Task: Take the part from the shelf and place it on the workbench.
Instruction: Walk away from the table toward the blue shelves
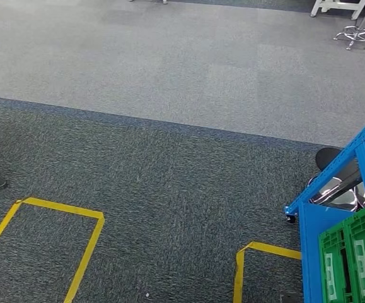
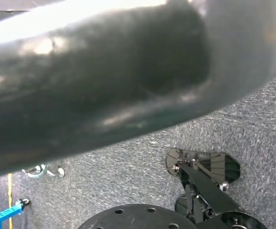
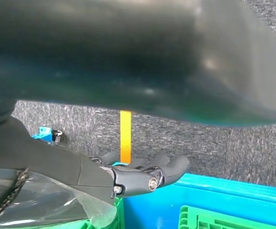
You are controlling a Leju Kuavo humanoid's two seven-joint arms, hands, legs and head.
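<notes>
Beside the blue shelf [image 1: 335, 208] with its green crates [image 1: 349, 262], we judge the reach is just starting: our right hand [image 3: 143, 174] hovers, fingers [image 3: 174, 164] extended and empty, left fingers' state unknowable, part unidentifiable, so next we must locate it.
</notes>
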